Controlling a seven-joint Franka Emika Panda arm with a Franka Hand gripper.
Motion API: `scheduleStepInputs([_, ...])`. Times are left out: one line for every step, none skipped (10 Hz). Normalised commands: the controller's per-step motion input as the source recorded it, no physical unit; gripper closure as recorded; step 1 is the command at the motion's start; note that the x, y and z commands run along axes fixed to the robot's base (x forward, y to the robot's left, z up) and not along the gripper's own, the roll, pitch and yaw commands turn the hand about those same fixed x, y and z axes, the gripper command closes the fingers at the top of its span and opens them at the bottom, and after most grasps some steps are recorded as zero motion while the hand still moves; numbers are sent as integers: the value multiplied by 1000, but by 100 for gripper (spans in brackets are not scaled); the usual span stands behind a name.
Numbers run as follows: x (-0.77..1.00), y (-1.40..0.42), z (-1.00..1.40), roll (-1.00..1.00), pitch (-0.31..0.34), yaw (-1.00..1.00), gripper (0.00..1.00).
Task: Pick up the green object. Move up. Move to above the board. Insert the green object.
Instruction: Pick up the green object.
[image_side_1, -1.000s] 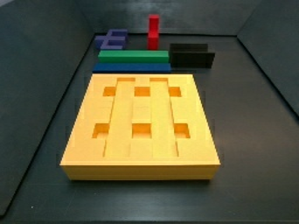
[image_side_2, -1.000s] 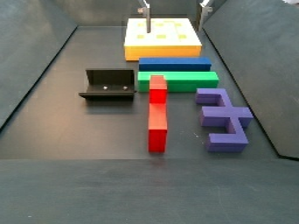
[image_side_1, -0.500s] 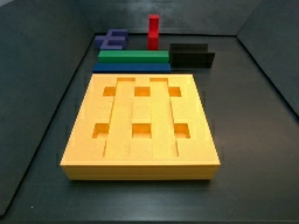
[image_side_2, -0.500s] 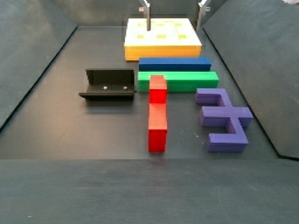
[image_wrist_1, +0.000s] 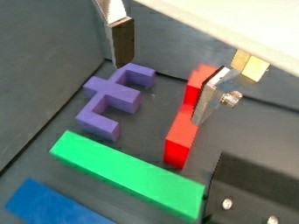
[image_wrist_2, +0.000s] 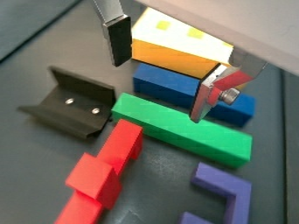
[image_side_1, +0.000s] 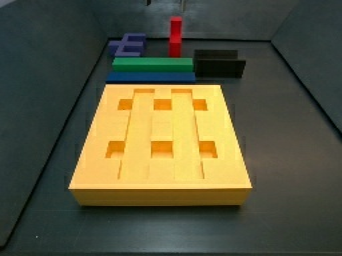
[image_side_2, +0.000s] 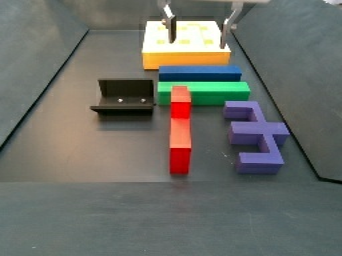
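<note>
Side views both show you the orange-yellow board (image_side_1: 163, 145), the biggest thing on the dark floor, with lengthwise grooves and six square holes in two rows, all of them empty. Just beyond one short end of it lies a flat blue slab (image_side_2: 199, 73), and a little past the slab's far side lies the green object (image_side_2: 201, 94), a long plain matte bar resting flat on the floor, crosswise to the board's length. Past the bar stand the dark L-shaped fixture (image_side_2: 122, 98), a red post piece (image_side_2: 179, 128) whose end stops just short of the green bar, and a purple cross-shaped piece (image_side_2: 255, 133). Your gripper (image_wrist_2: 167, 68) hangs in the air over the green bar and blue slab, well clear of both; in a wrist view its two silver fingers (image_wrist_2: 115, 38) stand wide apart with nothing between them. You appear to be at the first step, the pick-up, with the grasp not yet made. My judgement is that the next move calls for lowering straight down so the fingers straddle the bar's narrow width, near its middle. Watch the blue slab close to one long side: it leaves one finger little room.
</note>
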Motion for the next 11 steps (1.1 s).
scheduleStepInputs([0,-149,-209,0,0,-991,0])
scheduleStepInputs([0,-149,-171,0,0,-1000,0])
scheduleStepInputs([0,-126,-189,0,0,-1000,0])
scheduleStepInputs([0,-120,-189,0,0,-1000,0])
scheduleStepInputs([0,-46,-211,0,0,-1000,0])
scheduleStepInputs([0,-6,-317,0,-6,-1000,0])
scheduleStepInputs([0,-46,-234,0,0,-1000,0])
scheduleStepInputs([0,-14,-286,36,0,-1000,0])
scheduleStepInputs([0,-6,-263,49,0,-1000,0])
scheduleStepInputs([-3,-29,-234,63,0,-1000,0])
scheduleStepInputs([-11,-51,-206,73,0,-1000,0])
